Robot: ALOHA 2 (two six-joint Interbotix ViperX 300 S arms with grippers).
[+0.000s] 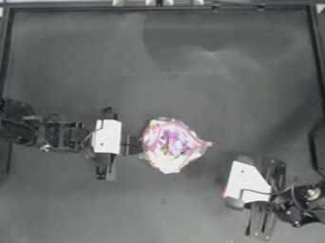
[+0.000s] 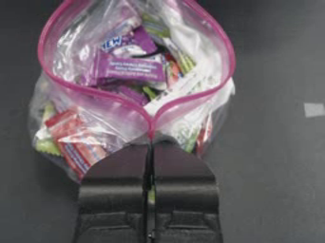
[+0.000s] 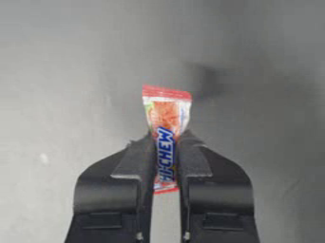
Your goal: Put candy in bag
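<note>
Right tool (image 3: 166,142) is clamped on the candy (image 3: 166,121), hanging over bare worktop (image 1: 190,57) near the bag (image 1: 170,144). Left tool (image 2: 152,144) is pinched shut on the bag's pink strip, mouth gaping open. Candy's light and crinkly, probably slippery; mid-wrapper looks like the spot to hold.

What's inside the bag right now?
The bag, its mouth held open by the left pincer, holds mixed wrapped sweets, purple ones on top. Those deeper down are covered. The candy is not in it; the right pincer holds it away from the bag.
</note>
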